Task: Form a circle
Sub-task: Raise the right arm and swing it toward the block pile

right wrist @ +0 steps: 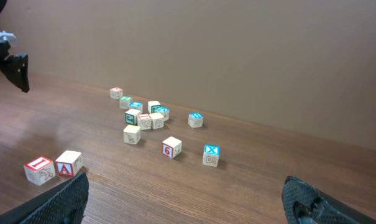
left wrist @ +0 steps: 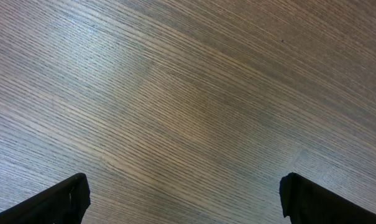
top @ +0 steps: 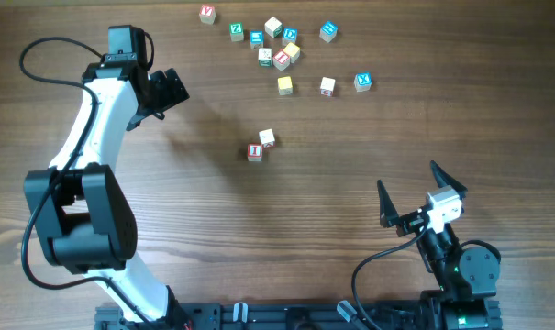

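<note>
While circle not yet formed, its material, letter cubes (top: 282, 60), lies as loose scatter on far side of table (top: 213, 229); I cube (right wrist: 40, 170) and A cube (right wrist: 68, 163) sit touching near centre, apart from the rest. Judged light, rigid wood, smooth faces, likely to skid or tumble if nudged; pinch opposite flat faces from above, one at a time. Left gripper (top: 172, 92) spread wide, empty, over bare wood, well apart from cubes. Right gripper (top: 405, 173) likewise wide, holding nothing, near its base.
</note>
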